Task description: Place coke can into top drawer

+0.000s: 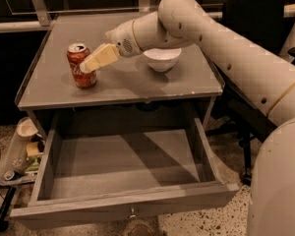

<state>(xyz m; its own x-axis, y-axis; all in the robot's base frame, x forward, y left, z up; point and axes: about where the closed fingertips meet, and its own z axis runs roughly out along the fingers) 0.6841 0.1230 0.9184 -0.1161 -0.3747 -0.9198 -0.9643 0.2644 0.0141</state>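
The coke can (82, 78) stands upright on the left part of the grey table (137, 85), silver top up, close to the front edge. The claw (92, 63) reaches in from the right at the can's upper half, its pale tip lying across the can's right side. Whether it is released or clenched on the can cannot be told from this view. The white arm (226, 48) stretches back to the right, passing over a white bowl (162, 59) that sits near the table's middle. Below the tabletop the top drawer (88, 211) is pulled fully out, with a small knob (132, 212) on its front panel.
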